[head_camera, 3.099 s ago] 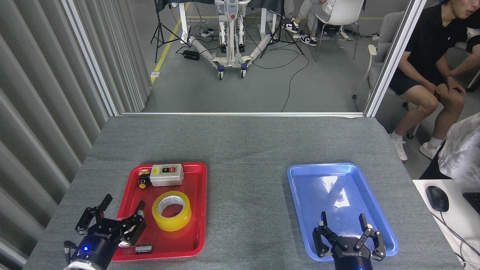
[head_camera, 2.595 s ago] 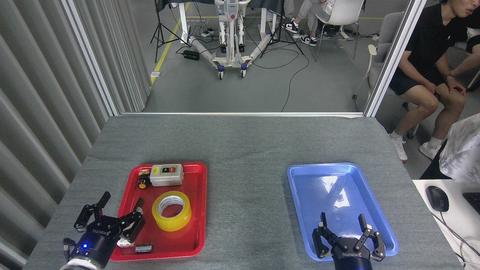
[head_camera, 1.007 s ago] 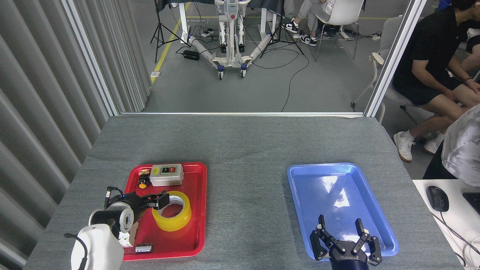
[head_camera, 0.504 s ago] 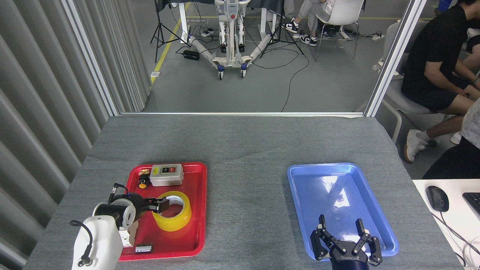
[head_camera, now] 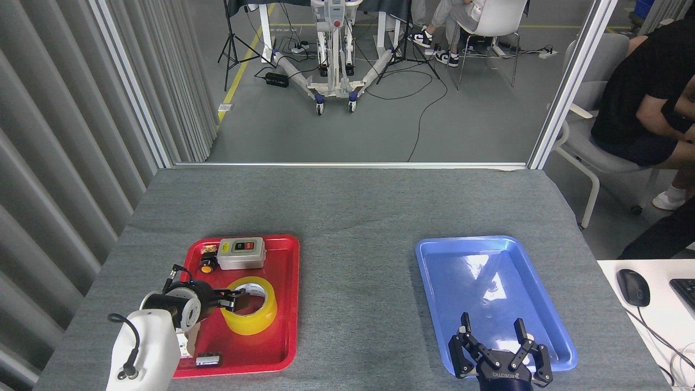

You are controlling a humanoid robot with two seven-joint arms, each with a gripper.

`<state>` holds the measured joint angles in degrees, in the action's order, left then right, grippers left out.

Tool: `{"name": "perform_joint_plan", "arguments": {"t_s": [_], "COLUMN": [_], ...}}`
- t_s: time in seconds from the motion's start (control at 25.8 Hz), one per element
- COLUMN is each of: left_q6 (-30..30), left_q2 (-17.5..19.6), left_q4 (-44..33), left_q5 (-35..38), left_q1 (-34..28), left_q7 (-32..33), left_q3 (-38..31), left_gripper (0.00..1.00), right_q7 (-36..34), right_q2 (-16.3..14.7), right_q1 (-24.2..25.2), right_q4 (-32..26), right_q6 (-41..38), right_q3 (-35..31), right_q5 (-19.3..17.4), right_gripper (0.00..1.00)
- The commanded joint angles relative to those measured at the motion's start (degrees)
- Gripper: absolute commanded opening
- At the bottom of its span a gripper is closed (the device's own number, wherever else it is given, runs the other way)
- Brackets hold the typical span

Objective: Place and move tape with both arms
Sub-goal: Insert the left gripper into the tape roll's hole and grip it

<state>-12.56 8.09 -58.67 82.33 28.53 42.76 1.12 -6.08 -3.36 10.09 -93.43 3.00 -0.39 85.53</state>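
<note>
- Grey felt covers the table [head_camera: 347,217], and everything worth watching sits on it around the red tray [head_camera: 282,304] at the near left.
- Well to the right of the red tray lies the blue tray [head_camera: 434,282], with nothing in it; if that is where the roll should end up, the trip across bare cloth is long, and a weak hold could drop it on the way.
- The right gripper [head_camera: 493,347] hangs over the blue tray's near end, far from the red tray, fingers spread wide and holding nothing.
- The left gripper [head_camera: 231,300] reaches sideways over the red tray, its tips at the roll's left wall and reaching into the hole; it is seen edge-on and dark, so I cannot tell whether it is open or closed.
- The tape [head_camera: 249,306] lies flat in the middle of the red tray. The wall is slick and curved, so a pinch placed off-centre could let it tilt or squirt out.
- The grey switch box [head_camera: 241,253] stands at the red tray's far end, just behind the roll; a skidding roll would knock it.
- A small dark part [head_camera: 208,359] rests at the tray's near edge, close under the arm, easy to clip.
</note>
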Motion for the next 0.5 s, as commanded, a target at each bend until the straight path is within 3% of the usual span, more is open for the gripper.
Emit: {"name": "perform_joint_plan", "arguments": {"t_s": [0.0,0.15,0.46], "left_q6": [0.08,0.08,-0.19], "left_q2": [0.52,2.02,2.55], "left_q4": [1.54,2.33,4.09], "left_q5": [0.20,0.90,2.75], "left_q1": [0.83,1.35,2.14], "left_q7": [-0.05,-0.05,-0.22], "left_q3": [1.34,4.59,7.75], "left_gripper": [0.97,0.88,0.88], "right_q7": [0.01,0.01,0.01], "right_q2": [-0.07,-0.07,-0.15], "right_q1": [0.02,0.37,0.55], "right_q4": [0.01,0.09,0.09], "right_q6": [-0.01,-0.01,-0.01], "right_q3": [0.04,0.04,0.04], "right_q5": [0.07,0.07,0.07], "right_gripper": [1.00,1.00,1.00]}}
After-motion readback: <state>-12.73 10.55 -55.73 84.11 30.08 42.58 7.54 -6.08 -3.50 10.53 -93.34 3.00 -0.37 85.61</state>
